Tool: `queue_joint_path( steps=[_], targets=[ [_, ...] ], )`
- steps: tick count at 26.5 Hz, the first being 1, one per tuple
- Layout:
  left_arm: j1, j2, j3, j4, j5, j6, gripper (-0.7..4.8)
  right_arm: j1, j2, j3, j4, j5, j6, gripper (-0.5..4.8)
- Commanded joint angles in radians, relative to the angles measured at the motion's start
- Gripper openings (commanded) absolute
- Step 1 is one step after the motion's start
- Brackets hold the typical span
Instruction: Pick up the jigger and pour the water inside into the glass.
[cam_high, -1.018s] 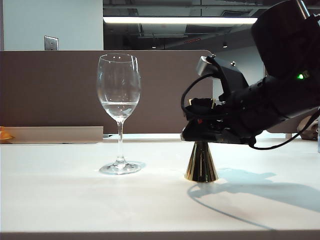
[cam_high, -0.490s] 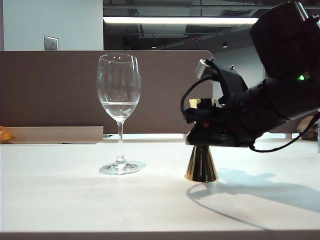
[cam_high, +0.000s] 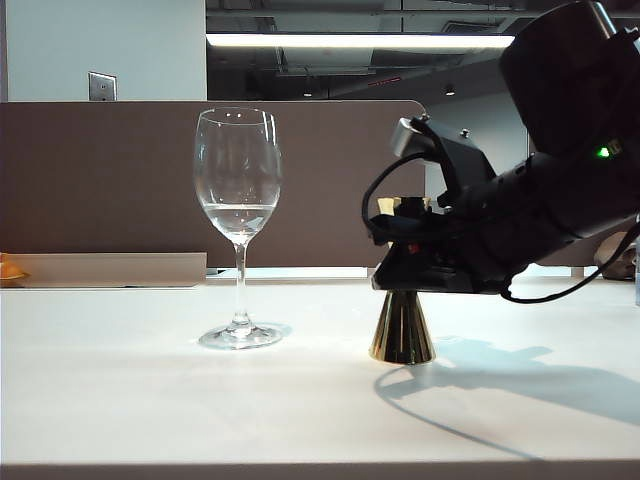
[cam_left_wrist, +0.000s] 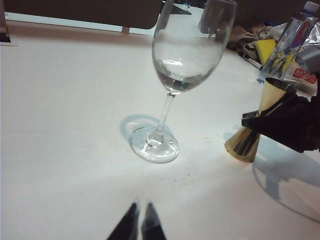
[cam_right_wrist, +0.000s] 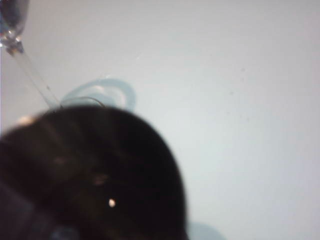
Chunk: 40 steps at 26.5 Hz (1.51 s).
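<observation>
1. Standing upright on the white table (cam_high: 120, 390): the jigger (cam_high: 402, 328), shiny gold, its lower cone resting on the surface to the right of the glass and well apart from it in the exterior view. Upper cone mostly hidden behind the black gripper body; a sliver of its gold rim shows above.
2. Right gripper (cam_high: 400, 262): reaches in from the right at the height of the jigger's waist, jaws closing round the narrow middle of the jigger. The jigger's foot is on the table, not lifted. The left wrist view shows the same, black fingers closing at the waist of the gold cone (cam_left_wrist: 248, 142).
3. Glass (cam_high: 238, 220): tall, clear, stemmed, upright; a small amount of water (cam_high: 238, 218) sits in the bottom of the bowl. Round foot flat on the table.
4. Left gripper (cam_left_wrist: 139, 227): only two dark fingertips visible in its own wrist view, close together with a narrow gap, holding nothing, near the glass foot but apart from it.
5. Right wrist view: largely blocked by a dark blurred mass; the glass stem and foot show faintly beyond it.
6. Background: brown partition (cam_high: 100, 180); clutter with a plastic bottle (cam_left_wrist: 290, 37) beyond the jigger.
</observation>
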Motion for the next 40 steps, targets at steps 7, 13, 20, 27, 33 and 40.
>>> queue_joint_path(
  steps=[7, 13, 20, 27, 33, 40],
  targets=[
    [0.001, 0.001, 0.004, -0.012, 0.011, -0.006, 0.23, 0.001, -0.032, 0.0, 0.0, 0.0, 0.0, 0.62],
    [0.001, 0.001, 0.004, -0.012, 0.011, -0.006, 0.23, 0.001, -0.105, 0.001, -0.071, 0.003, -0.047, 0.39],
    [0.001, 0.001, 0.004, -0.012, 0.011, -0.006, 0.23, 0.001, -0.217, 0.049, -0.256, 0.003, -0.146, 0.08],
    [0.001, 0.001, 0.004, -0.012, 0.011, -0.006, 0.23, 0.001, -0.245, 0.232, -0.442, 0.011, -0.194, 0.06],
    [0.001, 0.001, 0.004, -0.012, 0.011, -0.006, 0.23, -0.019, -0.217, 0.502, -0.648, 0.03, -0.301, -0.01],
    [0.001, 0.001, 0.004, -0.013, 0.011, -0.006, 0.23, -0.018, -0.133, 0.681, -0.747, 0.029, -0.323, -0.01]
  ],
)
